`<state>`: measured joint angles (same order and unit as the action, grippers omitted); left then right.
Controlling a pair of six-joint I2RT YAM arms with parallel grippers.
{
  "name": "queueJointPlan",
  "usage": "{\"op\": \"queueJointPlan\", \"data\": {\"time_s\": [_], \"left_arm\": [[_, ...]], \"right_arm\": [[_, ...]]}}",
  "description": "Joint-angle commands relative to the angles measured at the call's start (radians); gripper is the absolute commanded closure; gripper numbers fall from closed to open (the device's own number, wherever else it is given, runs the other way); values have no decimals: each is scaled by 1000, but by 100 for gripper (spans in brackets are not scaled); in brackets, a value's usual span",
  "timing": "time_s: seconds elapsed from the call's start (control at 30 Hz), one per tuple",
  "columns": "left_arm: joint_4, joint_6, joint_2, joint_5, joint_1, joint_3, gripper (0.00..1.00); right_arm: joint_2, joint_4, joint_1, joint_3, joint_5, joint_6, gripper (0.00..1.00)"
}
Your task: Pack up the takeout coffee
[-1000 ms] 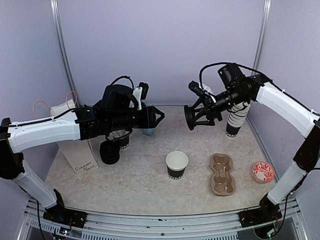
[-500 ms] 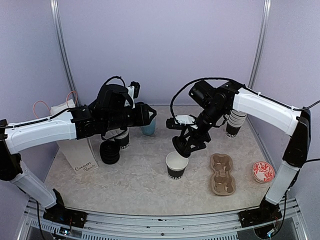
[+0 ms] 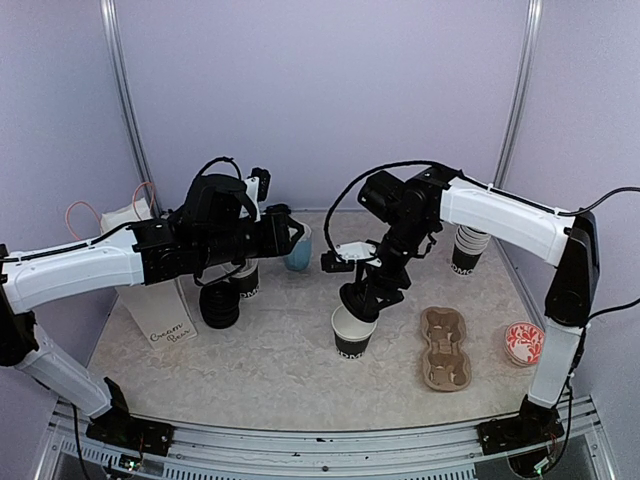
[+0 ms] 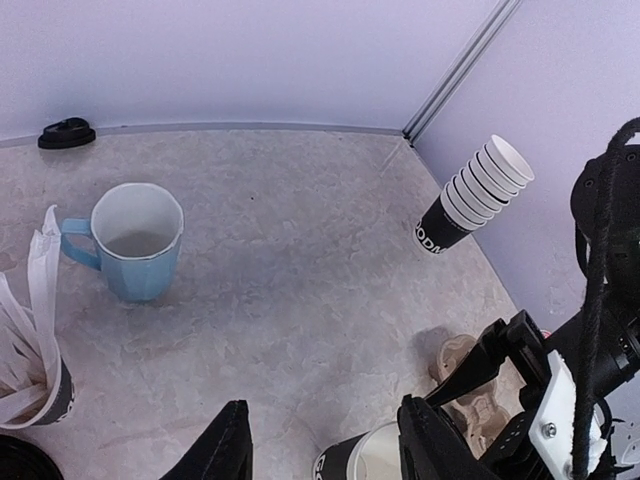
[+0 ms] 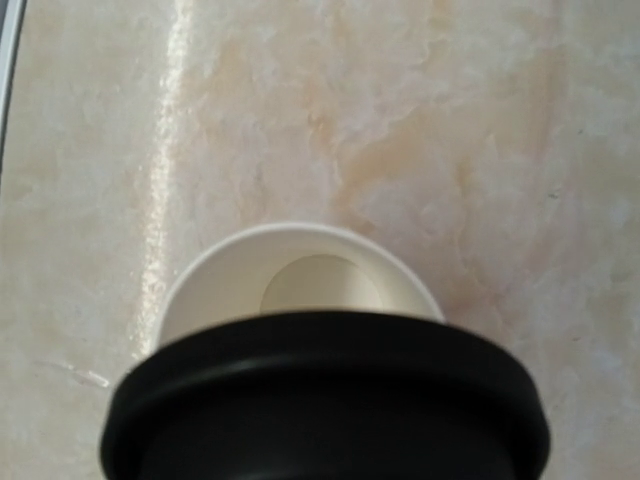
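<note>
nearest me the cardboard cup carrier [image 3: 445,347] lies flat on the table [image 3: 260,370], with a small red-and-white round thing [image 3: 526,343] just beside it on the right. left of the carrier stands the open takeout cup [image 3: 353,338], upright, black outside and white inside. my right gripper [image 3: 362,300] is clamped on a round black lid [image 5: 325,400] and holds it right over the cup, covering the near part of its mouth in my wrist view. i cannot tell whether lid and rim touch. further back and to the left my left gripper [image 4: 325,425] hangs above the table, fingers about half parted with nothing between them. under that arm sit a stack of black lids [image 3: 219,303] and a white paper bag [image 3: 160,315]. beyond them are a black cup with white sticks [image 4: 52,392], then the light blue mug [image 4: 135,240], and off to the right a stack of nested cups [image 4: 478,190]. a lone lid [image 4: 67,132] lies against the back wall.
</note>
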<state>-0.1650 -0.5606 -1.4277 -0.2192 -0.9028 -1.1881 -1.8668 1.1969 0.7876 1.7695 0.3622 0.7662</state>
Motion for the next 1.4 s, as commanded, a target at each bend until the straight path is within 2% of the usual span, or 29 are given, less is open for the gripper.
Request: {"op": "queueJointPlan", "data": {"time_s": [0.0, 0.63, 0.77, 0.8, 1.03, 1.37], "left_arm": [[22, -2, 30, -16, 11, 19, 50], [43, -1, 26, 12, 35, 48, 50], [44, -2, 27, 9, 38, 57, 50], [42, -4, 27, 9, 41, 59, 50], [23, -33, 22, 5, 49, 71, 49], [-43, -96, -28, 100, 40, 35, 51]], "right_arm": [[-27, 40, 22, 29, -15, 5, 32], [-75, 20, 51, 25, -53, -22, 32], [-83, 10, 59, 24, -59, -32, 29], [-85, 10, 61, 22, -62, -34, 25], [-69, -11, 67, 25, -69, -55, 16], [24, -48, 46, 5, -83, -91, 13]]}}
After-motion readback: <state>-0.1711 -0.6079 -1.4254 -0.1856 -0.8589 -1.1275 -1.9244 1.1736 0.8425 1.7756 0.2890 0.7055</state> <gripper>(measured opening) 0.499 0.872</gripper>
